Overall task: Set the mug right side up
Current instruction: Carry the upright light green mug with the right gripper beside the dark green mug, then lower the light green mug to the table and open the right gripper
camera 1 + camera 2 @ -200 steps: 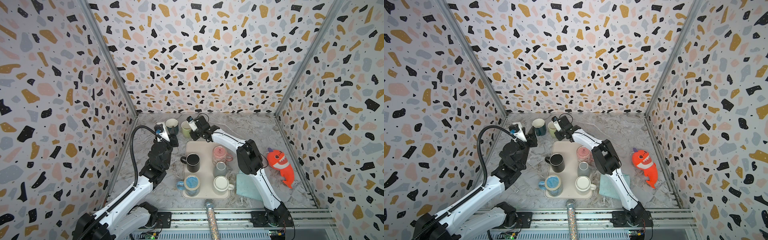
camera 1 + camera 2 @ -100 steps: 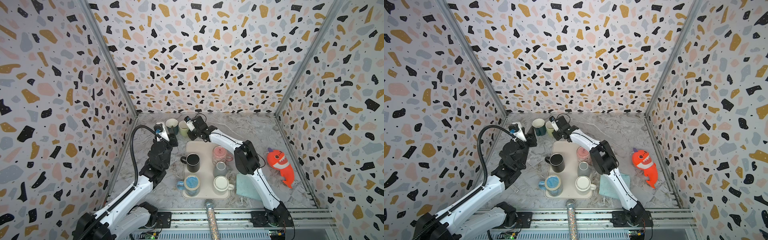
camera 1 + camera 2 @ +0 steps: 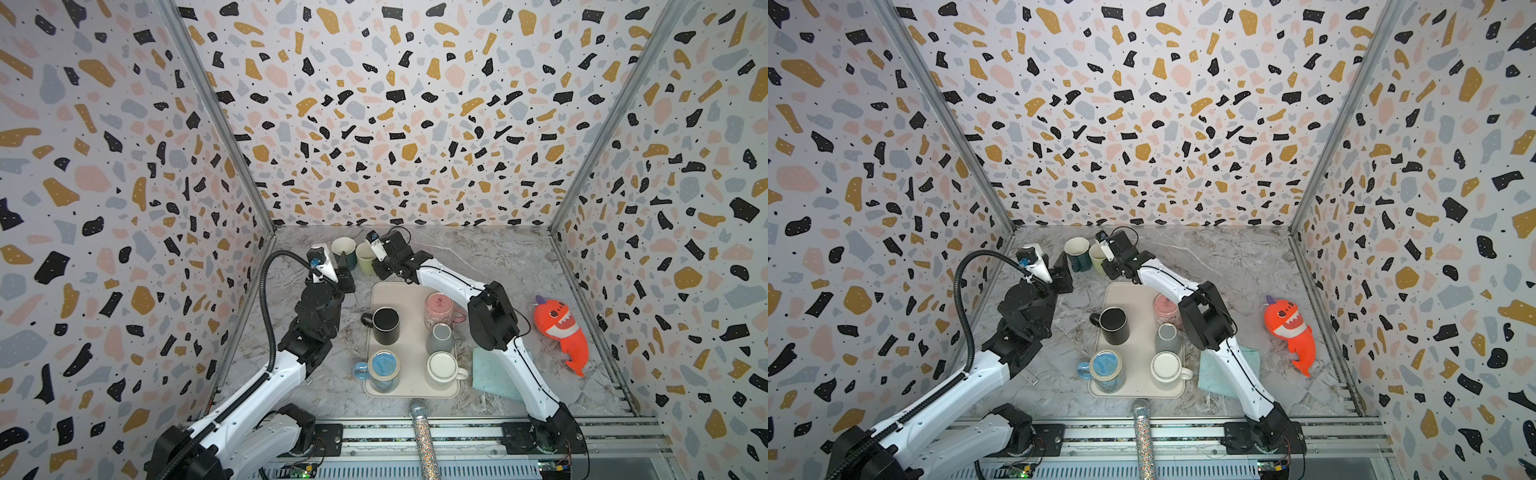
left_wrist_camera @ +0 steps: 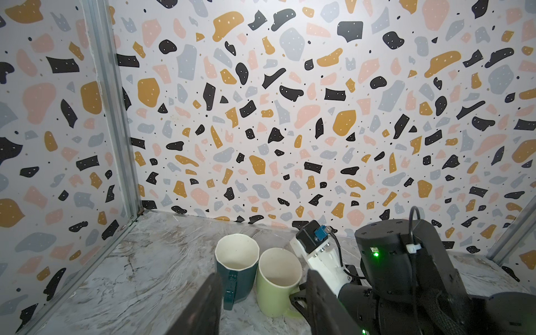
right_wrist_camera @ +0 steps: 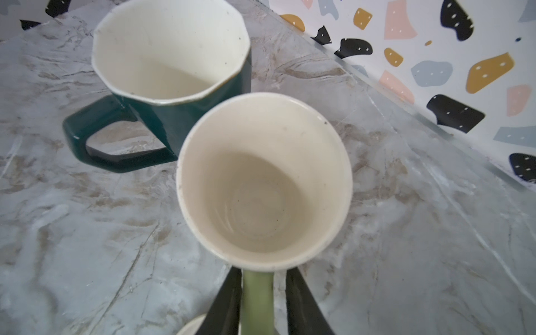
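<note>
The light green mug point(image 3: 365, 258) point(image 3: 1097, 257) stands upright, mouth up, on the marble floor at the back, close beside a dark green mug point(image 3: 344, 251) point(image 5: 171, 58). In the right wrist view its cream inside point(image 5: 261, 185) faces the camera. My right gripper point(image 5: 262, 290) point(image 3: 380, 271) straddles its handle, open, with a thin gap showing on one side. My left gripper point(image 4: 265, 277) point(image 3: 345, 272) is open and empty just in front of the two mugs.
A beige tray point(image 3: 409, 291) nearer the front of the table carries a black mug point(image 3: 386, 324), a pink mug point(image 3: 439, 307) and a grey mug point(image 3: 440, 338) both upside down, a white mug point(image 3: 442, 365) and a blue mug point(image 3: 384, 370). An orange plush shark point(image 3: 561, 332) and teal cloth point(image 3: 492, 374) lie right.
My right gripper's jaws have parted from the light green mug's handle. Mug and gripper shifted slightly left toward the dark green mug. The left arm has not moved.
</note>
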Controlling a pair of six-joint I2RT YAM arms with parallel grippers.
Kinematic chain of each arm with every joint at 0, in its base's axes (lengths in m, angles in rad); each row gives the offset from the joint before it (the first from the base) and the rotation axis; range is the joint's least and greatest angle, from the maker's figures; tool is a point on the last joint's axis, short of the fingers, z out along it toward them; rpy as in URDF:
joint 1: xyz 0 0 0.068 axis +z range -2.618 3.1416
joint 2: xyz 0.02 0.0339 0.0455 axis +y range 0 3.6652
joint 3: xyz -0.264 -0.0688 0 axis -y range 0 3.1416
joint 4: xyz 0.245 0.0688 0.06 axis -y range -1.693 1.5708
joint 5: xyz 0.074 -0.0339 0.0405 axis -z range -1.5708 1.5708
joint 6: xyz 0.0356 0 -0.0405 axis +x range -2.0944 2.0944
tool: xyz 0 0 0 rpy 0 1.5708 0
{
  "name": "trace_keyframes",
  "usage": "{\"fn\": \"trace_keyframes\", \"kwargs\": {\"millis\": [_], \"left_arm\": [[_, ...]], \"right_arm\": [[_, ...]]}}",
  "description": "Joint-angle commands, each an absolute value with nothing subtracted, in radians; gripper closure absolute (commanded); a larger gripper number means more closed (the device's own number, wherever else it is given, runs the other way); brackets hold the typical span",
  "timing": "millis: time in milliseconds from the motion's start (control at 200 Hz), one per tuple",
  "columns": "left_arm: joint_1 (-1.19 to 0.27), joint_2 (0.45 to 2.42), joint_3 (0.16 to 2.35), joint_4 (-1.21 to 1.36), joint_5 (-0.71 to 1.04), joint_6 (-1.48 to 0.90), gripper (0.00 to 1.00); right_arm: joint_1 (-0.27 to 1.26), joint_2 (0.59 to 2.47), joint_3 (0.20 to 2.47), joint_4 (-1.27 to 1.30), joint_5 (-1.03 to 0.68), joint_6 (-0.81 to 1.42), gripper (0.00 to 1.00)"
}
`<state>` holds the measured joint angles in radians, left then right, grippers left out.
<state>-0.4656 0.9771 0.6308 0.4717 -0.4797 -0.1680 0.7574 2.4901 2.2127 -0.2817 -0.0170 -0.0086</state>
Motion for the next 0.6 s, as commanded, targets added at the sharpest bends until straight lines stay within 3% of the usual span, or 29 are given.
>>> {"fn": "trace_keyframes", "kwargs": {"millis": [0, 135, 596], "left_arm": [[-0.46, 0.963, 0.62, 0.515, -0.486, -0.155, 0.52], [-0.459, 0.962, 0.621, 0.515, -0.487, -0.155, 0.52], [-0.459, 0.965, 0.621, 0.515, -0.485, -0.157, 0.52]], "right_arm": [[0.762, 2.44, 2.233, -0.261, -0.003, -0.01, 0.63], [0.762, 2.424, 2.206, -0.255, -0.003, -0.006, 0.58], [0.762, 2.313, 2.029, -0.22, -0.04, 0.027, 0.57]]}}
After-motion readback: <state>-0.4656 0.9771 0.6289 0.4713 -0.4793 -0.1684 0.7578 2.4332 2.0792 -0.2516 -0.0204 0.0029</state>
